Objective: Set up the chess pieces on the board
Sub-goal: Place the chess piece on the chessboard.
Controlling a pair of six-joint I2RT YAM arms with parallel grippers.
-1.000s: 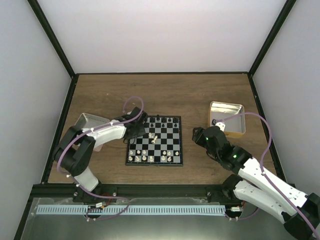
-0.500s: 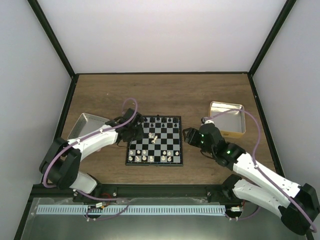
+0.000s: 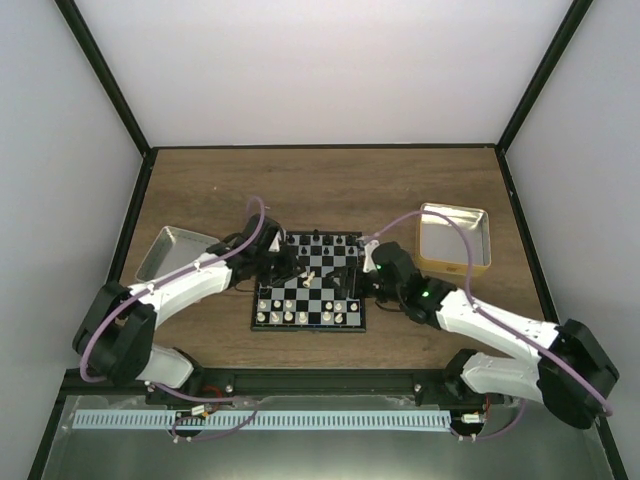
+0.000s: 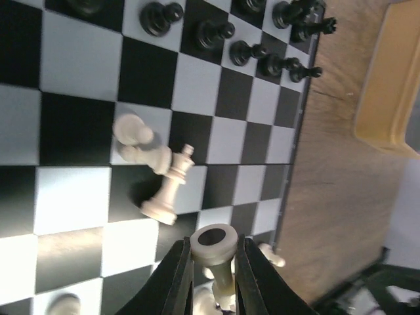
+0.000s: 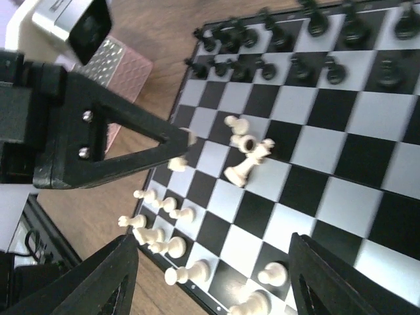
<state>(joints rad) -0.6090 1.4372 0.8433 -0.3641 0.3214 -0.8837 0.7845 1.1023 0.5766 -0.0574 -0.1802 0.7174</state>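
Fingers [image 4: 174, 282] of the left gripper [image 4: 213, 254] are shut tight on one white piece [image 4: 212, 241], one finger on each side of its thin neck. A round end with a dark middle faces the camera. I cannot tell if that is its top or its bottom. I think it is pinched at the neck so it will not slip. It is held up over the board [image 4: 72, 59], maybe so it does not bump the others on the way to its square.

The right gripper [image 5: 213, 244] is wide open with nothing in it. It hangs over the near right part of the board and touches nothing. I think it is open so it can grab a piece next.

Three fallen pieces [image 4: 164, 187] lie close together in the middle of the board. They likely need to be stood up. Black pieces [image 4: 216, 33] line the far side. More white pieces [image 3: 300, 316] sit along the near side. A gold tin [image 3: 478, 262] sits to the right of the board and a silver tray [image 3: 165, 250] to the left.
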